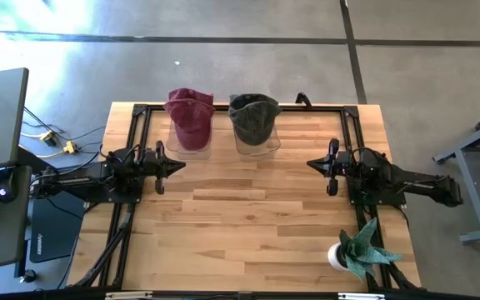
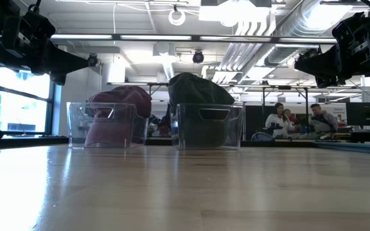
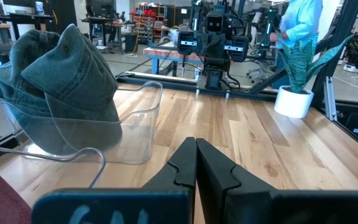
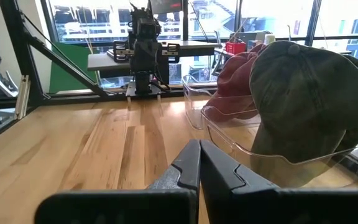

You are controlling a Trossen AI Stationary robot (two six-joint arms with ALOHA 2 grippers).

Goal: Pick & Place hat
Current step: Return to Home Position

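Red cap (image 1: 190,113) fills the left bin (image 1: 192,148); gray cap (image 1: 252,116) fills the right bin (image 1: 257,149).

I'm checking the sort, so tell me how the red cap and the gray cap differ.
Colour: the red cap is maroon, the gray cap a dark greenish gray. Place: the red cap sits in the left transparent bin, the gray cap in the right transparent bin. Height: the gray cap rises higher above its rim than the red cap. Both stick out above their bins.

Red cap (image 1: 190,112) sits in left bin (image 2: 77,128), gray cap (image 1: 252,117) in right bin (image 2: 234,128).
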